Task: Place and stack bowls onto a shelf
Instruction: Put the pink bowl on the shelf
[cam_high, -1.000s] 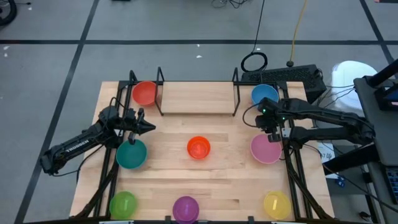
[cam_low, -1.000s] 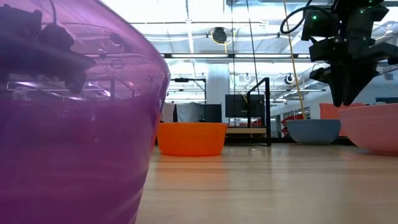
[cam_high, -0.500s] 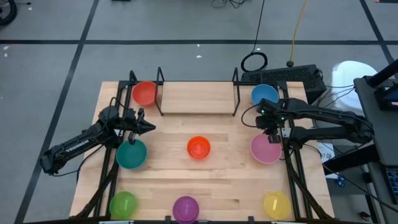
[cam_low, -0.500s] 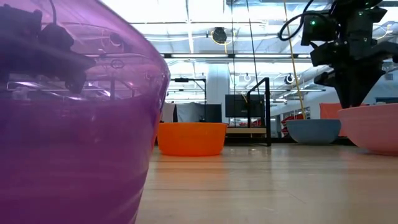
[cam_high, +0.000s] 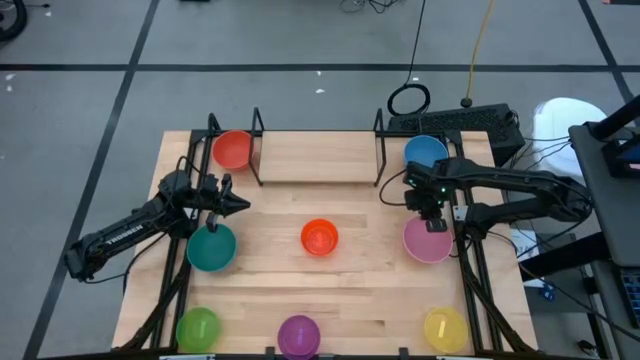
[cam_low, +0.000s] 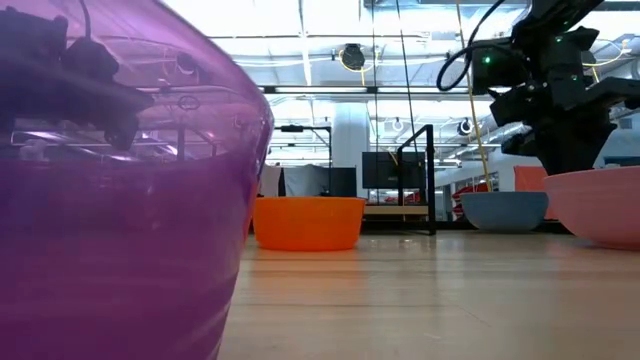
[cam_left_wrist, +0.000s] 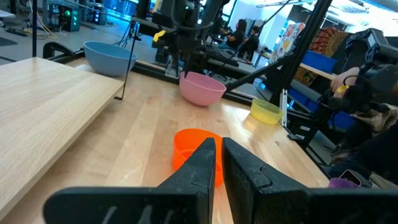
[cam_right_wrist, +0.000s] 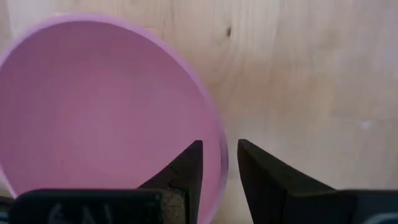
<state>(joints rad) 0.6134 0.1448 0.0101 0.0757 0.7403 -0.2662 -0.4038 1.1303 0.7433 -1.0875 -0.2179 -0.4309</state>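
1. On my left, the left gripper (cam_high: 238, 204) is hovering just above the teal bowl (cam_high: 211, 247), exactly where it was a second ago, its fingers (cam_left_wrist: 202, 163) pressed almost together and holding nothing. I am leaving this arm waiting.
2. Moving across, the shelf (cam_high: 318, 157) is sitting at the far edge of the desk (cam_high: 370, 290) with its board bare; the red bowl (cam_high: 233, 149) is just left of it and the blue bowl (cam_high: 425, 152) just right. The orange bowl (cam_high: 319, 237) is sitting mid-desk, and the green bowl (cam_high: 198, 326), purple bowl (cam_high: 298, 334) and yellow bowl (cam_high: 445, 326) are lining the near edge.
3. On my right, the right gripper (cam_high: 436, 222) has been dropping and edging leftward over the last second, and is now reaching the rim of the pink bowl (cam_high: 428, 240). I take that to mean the first pick is about to start; nothing is stacked yet.
4. In the right wrist view the fingers (cam_right_wrist: 189, 167) are standing apart and straddling the pink rim, one inside the bowl and one outside over bare wood, not yet pinching it.
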